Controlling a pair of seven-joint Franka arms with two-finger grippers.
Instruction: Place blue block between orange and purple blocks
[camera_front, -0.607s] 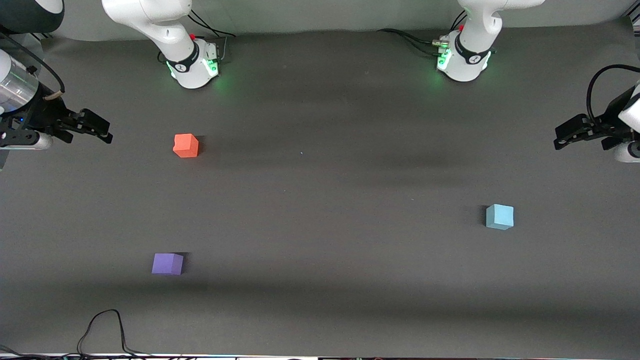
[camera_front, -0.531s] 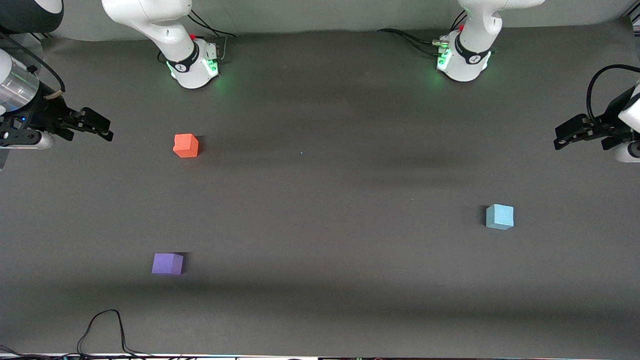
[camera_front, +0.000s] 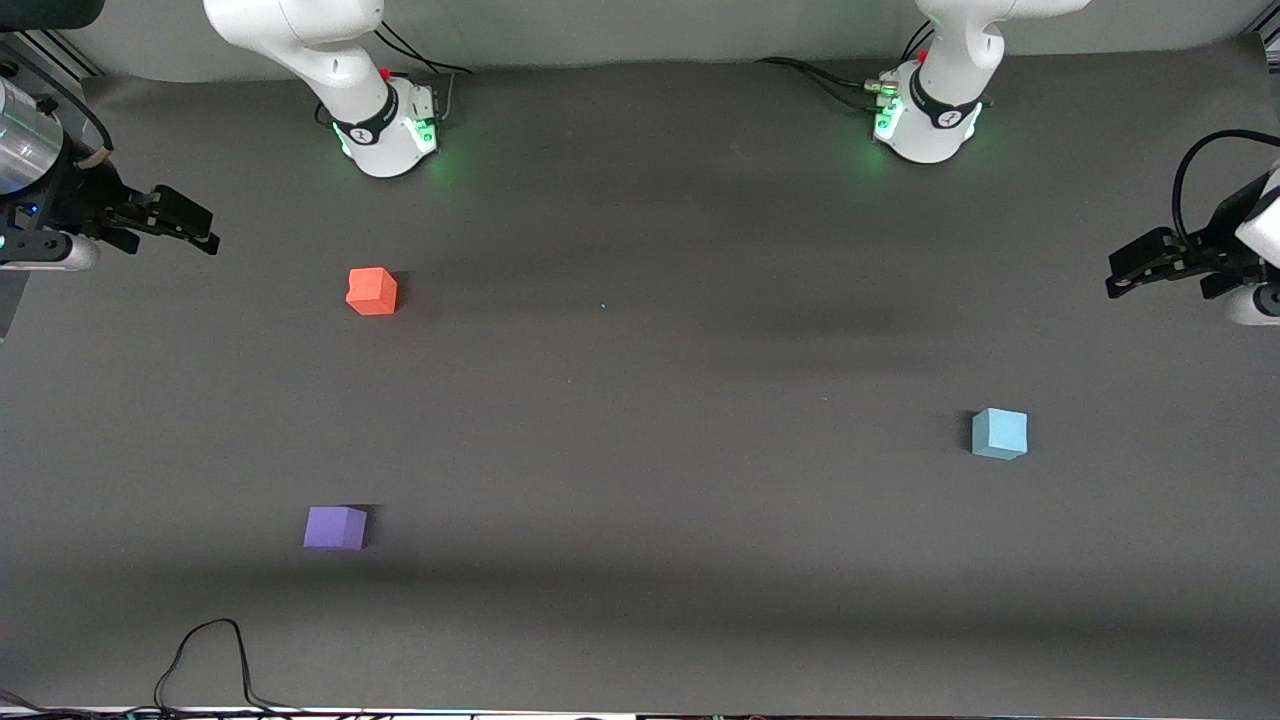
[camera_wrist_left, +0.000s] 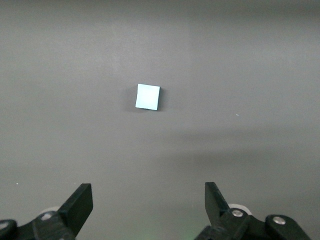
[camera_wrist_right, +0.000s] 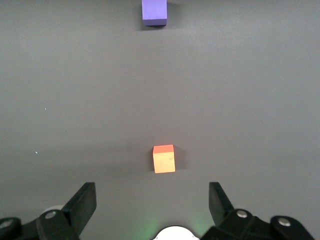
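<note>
Overhead, the front view shows all three cubes on the grey table (camera_front: 640, 360): blue block (camera_front: 999, 433) toward the left arm's end, orange block (camera_front: 372, 291) and purple block (camera_front: 335, 527) toward the right arm's end, purple nearer the camera-side edge. Left gripper (camera_front: 1120, 275) and right gripper (camera_front: 200, 232) hover over opposite table ends.

The left wrist view shows only the blue block (camera_wrist_left: 148, 96), with the left gripper (camera_wrist_left: 148, 205) spread wide and empty.

The right wrist view shows orange (camera_wrist_right: 164, 159) and purple (camera_wrist_right: 154, 12), with the right gripper (camera_wrist_right: 152, 202) likewise spread and empty.

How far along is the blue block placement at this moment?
Nothing is done yet. The blue block sits alone toward the left arm's end of the table, apart from the orange block and the purple block. Nothing is in hand: the left tool and the right tool are both open and empty. Grasping, carrying and placing all remain.
</note>
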